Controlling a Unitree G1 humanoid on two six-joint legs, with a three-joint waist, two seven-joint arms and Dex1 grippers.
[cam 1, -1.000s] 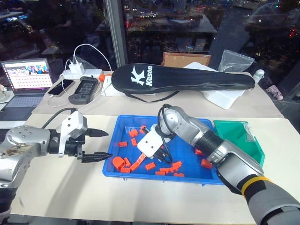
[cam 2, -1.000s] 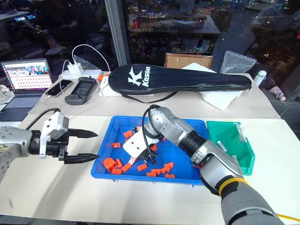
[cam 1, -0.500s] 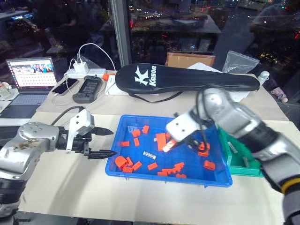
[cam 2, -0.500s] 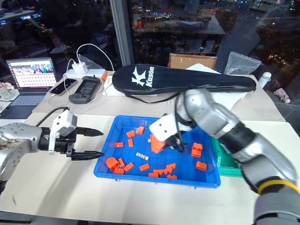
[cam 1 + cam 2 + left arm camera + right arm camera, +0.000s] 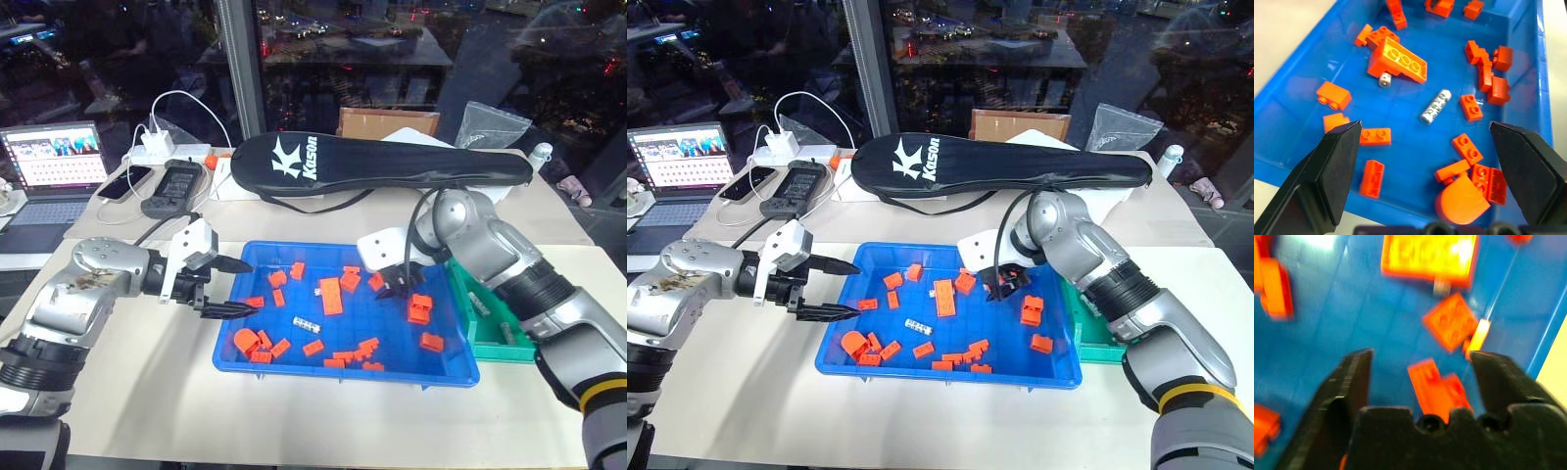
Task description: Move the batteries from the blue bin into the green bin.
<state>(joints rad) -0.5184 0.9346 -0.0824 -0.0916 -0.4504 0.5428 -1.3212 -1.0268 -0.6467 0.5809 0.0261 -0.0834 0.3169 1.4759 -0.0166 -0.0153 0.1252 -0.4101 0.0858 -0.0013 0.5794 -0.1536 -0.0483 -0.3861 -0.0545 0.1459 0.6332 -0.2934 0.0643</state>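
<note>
We see the blue bin (image 5: 460,367) in the middle of the table, with the green bin (image 5: 487,323) touching its 3 o'clock side. Two batteries lie among orange bricks (image 5: 330,296) in the blue bin. The left gripper (image 5: 234,287) is spread at its 9 o'clock rim. The right gripper (image 5: 399,288) is spread and empty above its 2 o'clock part.

The wide, shallow blue plastic bin (image 5: 1298,73) is smooth and glossy; the orange plastic bricks (image 5: 1397,61) shine, and 2 slim silver-grey batteries gleam like metal.
</note>
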